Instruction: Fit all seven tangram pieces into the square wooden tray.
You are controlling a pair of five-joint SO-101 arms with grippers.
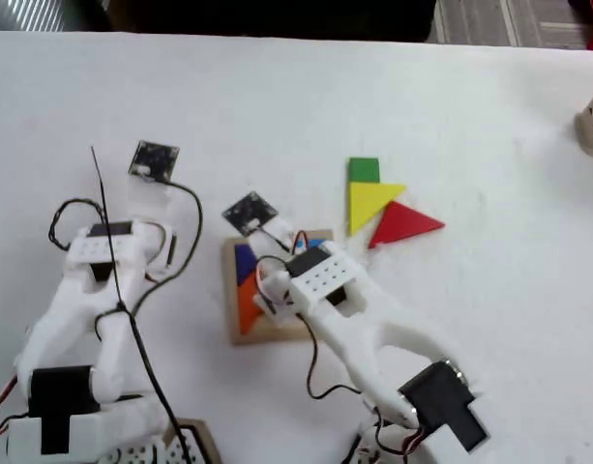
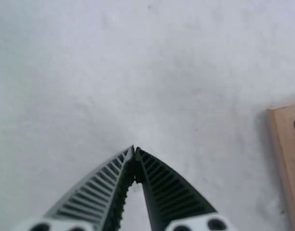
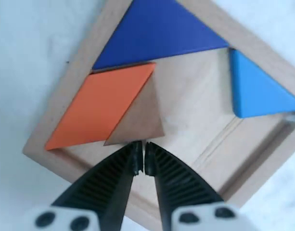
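On the white table [image 1: 277,106], the square wooden tray [image 1: 234,309] lay near the middle, partly covered by the right arm. The right wrist view showed four pieces inside it. A dark blue triangle [image 3: 159,31] filled one corner, with its long side facing the middle of the tray. An orange slanted four-sided piece [image 3: 101,106] lay along the rim [image 3: 75,82], touching the dark blue triangle. A wood-coloured triangle [image 3: 140,118] sat against the orange piece. A light blue triangle [image 3: 255,91] lay tip to tip with the dark blue one, along the same rim. Bare tray floor showed between them.

The right gripper [image 3: 141,156] hung just above the tray floor. Its fingers were drawn together to a thin slit, with nothing between them. The tips were just beside a corner of the wood-coloured triangle.

Three pieces lay outside the tray, on the far side of it in the high view. They were a green square [image 1: 364,170], a yellow triangle [image 1: 371,201] touching it, and a red triangle [image 1: 404,224] beside the yellow one.

The left gripper [image 2: 134,151] was over bare table with its fingertips pressed together and empty. The tray's edge [image 2: 284,154] was off to one side of it. A black cable [image 1: 185,246] trailed across the table by the left arm.
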